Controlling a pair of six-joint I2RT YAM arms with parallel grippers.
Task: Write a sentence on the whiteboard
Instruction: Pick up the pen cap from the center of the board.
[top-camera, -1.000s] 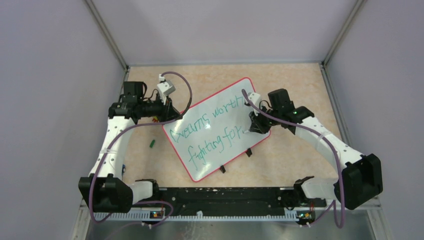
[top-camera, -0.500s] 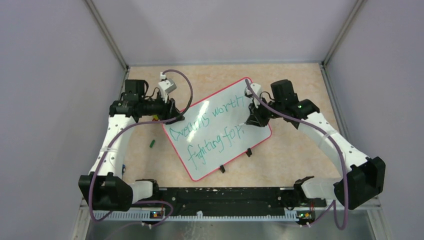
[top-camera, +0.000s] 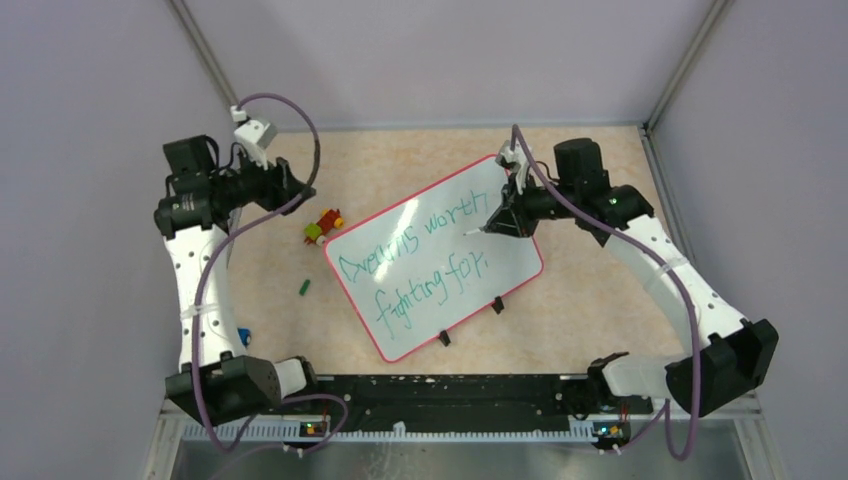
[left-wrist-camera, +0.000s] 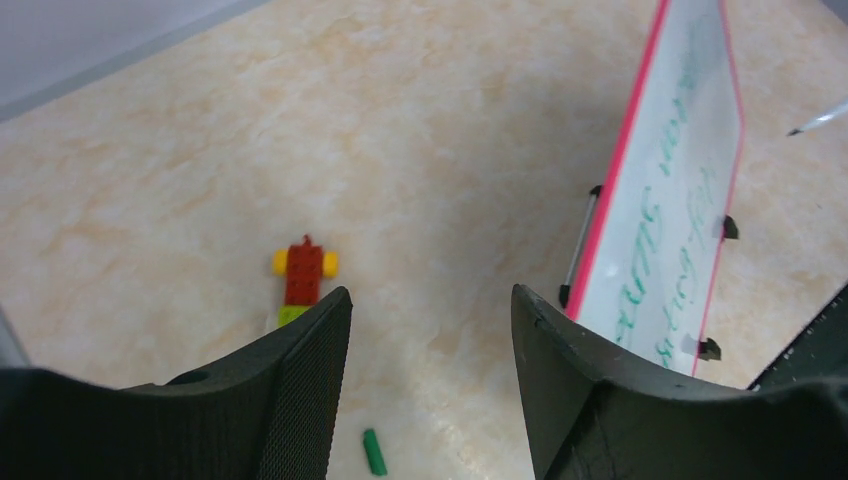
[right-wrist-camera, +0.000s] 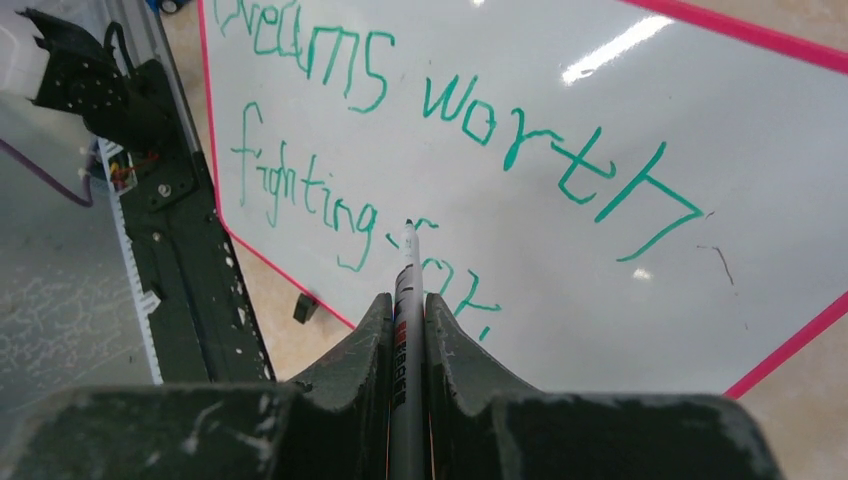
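Note:
The whiteboard (top-camera: 505, 205) with its thin red rim lies tilted on the table. The sentence (top-camera: 415, 265) in green runs in two lines, "Dreams worth fighting for." My right gripper (top-camera: 503, 220) hangs over the board's right part, shut on a white marker (right-wrist-camera: 407, 290). The marker's tip (top-camera: 470, 233) points mostly left, above the gap between the two lines. My left gripper (top-camera: 297, 190) is up at the back left, well off the board, open with nothing between its fingers (left-wrist-camera: 318, 340). In the left wrist view the whiteboard (left-wrist-camera: 700, 70) shows at the right.
A small red, yellow and green brick toy (top-camera: 323, 226) lies just left of the board's top-left corner. A green marker cap (top-camera: 304, 287) lies on the table further forward. A small blue thing (top-camera: 244, 338) sits by the left arm's base. Walls close three sides.
My left gripper let go of the board's top-left corner, opened, and pulled back up and to the left, uncovering the brick toy. My right gripper moved back with the marker.

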